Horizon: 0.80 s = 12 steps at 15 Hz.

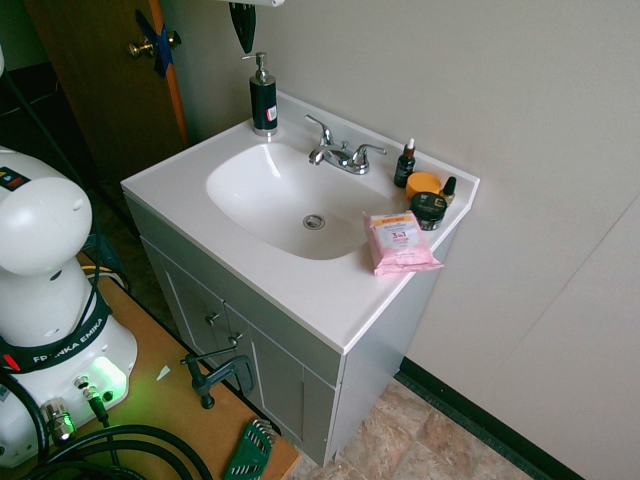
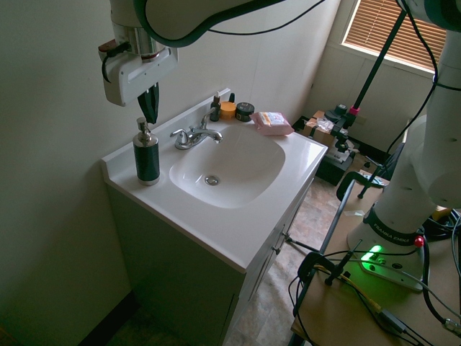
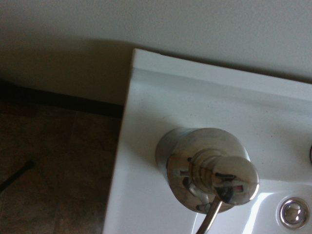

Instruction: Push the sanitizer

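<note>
Sanitizer [image 2: 147,160] stands upright at the vanity top's [image 1: 153,179] back corner, beside the basin [image 1: 262,200]; likely stored there to keep the basin free and the pump reachable. The fingers [image 2: 148,122] are together, pointing down above the pump head and gripping nothing, apparently to press it, which needs no grasp. Right of it, the faucet [image 2: 196,135] sits at the basin's rear edge, its spout directed over the bowl. Farther right, the pink wipes packet [image 2: 271,123] lies near the opposite end, presumably within a user's reach.
</note>
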Tool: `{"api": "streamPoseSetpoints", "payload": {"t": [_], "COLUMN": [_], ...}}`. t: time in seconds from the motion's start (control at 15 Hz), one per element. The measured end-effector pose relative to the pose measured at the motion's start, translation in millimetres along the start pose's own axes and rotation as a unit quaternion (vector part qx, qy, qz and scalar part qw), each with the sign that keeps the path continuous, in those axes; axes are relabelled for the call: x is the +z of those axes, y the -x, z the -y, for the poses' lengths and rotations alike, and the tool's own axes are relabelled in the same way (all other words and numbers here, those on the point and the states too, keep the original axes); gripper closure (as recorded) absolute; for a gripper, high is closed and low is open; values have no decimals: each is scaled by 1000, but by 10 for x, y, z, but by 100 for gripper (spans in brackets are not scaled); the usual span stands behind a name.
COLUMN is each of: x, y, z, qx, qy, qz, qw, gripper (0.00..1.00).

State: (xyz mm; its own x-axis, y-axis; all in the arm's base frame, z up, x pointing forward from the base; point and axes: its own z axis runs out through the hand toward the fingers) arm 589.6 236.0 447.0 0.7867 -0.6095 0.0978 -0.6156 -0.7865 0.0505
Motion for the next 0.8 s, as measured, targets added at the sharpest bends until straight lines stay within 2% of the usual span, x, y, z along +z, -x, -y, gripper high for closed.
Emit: {"api": "streamPoseSetpoints", "payload": {"t": [0.6, 0.8], "x": [-46, 82], "y": [-235, -245], "z": [72, 133], "qx": [13, 11], "qy": [-13, -7], "qz": [-8, -2], "qw": [1000, 1000], "gripper": [100, 100]}}
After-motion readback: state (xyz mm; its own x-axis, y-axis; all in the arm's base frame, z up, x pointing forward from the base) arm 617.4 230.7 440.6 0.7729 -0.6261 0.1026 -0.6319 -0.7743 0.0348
